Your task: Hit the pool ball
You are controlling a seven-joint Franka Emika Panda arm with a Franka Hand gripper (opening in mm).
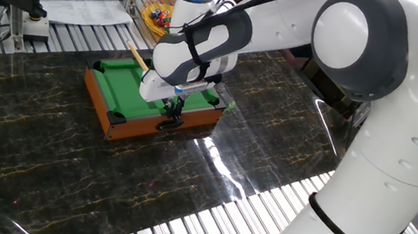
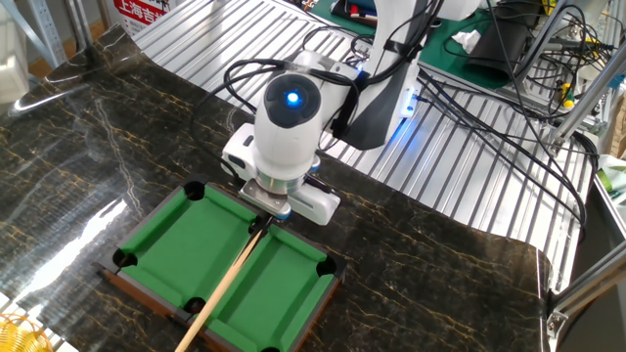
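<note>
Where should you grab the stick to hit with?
Near its back end, from above, where the end effector already sits. The cue is thin and lies slanted across the pool table, so fingers closing across its width hold it best.

The little pool table (image 2: 147,276) is showing bright green felt inside a brown-orange wood frame, with black pockets at the corners. A pale tan wooden cue (image 2: 227,288) is lying across the green. The tabletop (image 1: 38,150) under the pool table is looking like dark, nearly black marble with gold-brown veins running through it. The robot arm (image 1: 375,117) over the pool table is glossy white with grey joints, and a blue light (image 2: 291,98) is glowing on top of it.
</note>
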